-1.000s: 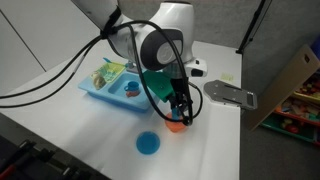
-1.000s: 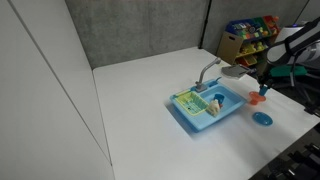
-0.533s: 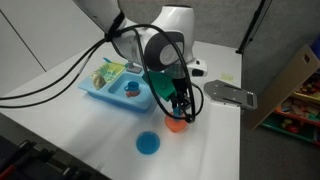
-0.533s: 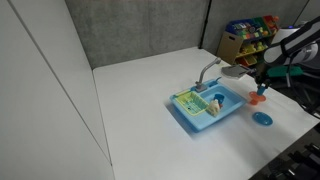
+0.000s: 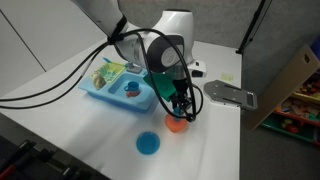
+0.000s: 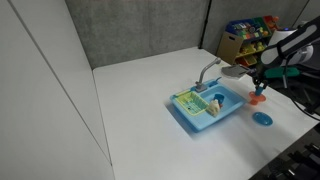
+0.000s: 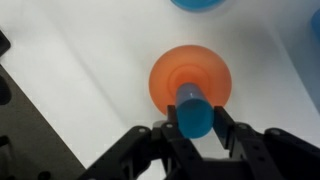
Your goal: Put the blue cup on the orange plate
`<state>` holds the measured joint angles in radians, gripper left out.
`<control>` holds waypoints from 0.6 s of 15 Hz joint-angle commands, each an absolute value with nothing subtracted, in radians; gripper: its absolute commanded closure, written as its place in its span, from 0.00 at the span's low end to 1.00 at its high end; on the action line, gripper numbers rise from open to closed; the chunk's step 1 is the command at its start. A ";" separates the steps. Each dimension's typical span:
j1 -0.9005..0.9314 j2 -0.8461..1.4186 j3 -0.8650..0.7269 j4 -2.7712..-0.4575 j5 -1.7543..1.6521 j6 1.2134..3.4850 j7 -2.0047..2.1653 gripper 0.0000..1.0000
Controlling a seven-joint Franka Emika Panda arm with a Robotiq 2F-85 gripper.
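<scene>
In the wrist view my gripper is shut on the blue cup, a small blue cylinder held between the two black fingers. The orange plate sits raised above the white table directly under the cup. In both exterior views the gripper hangs just above the orange plate. The cup is held a little above the plate; I cannot tell if it touches.
A flat round blue plate lies near the orange plate. The light-blue toy sink with toy items stands beside it. A grey flat metal piece lies on the table. The table edge is close.
The gripper with the blue cup has come down and shifted slightly above the orange plate; the plates and the sink have stayed put.
</scene>
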<state>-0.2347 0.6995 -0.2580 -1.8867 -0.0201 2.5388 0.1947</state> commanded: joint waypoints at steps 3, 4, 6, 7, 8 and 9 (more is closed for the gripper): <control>-0.230 0.719 -0.258 -1.865 -0.013 2.531 0.187 0.84; -0.230 0.721 -0.259 -1.865 -0.013 2.531 0.187 0.84; -0.230 0.723 -0.259 -1.865 -0.012 2.531 0.187 0.84; -0.230 0.724 -0.259 -1.864 -0.012 2.531 0.187 0.84; -0.230 0.725 -0.259 -1.863 -0.013 2.530 0.187 0.84; -0.230 0.726 -0.260 -1.863 -0.013 2.530 0.188 0.84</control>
<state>-0.2297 0.7134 -0.2579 -1.8857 -0.0201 2.5388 0.1947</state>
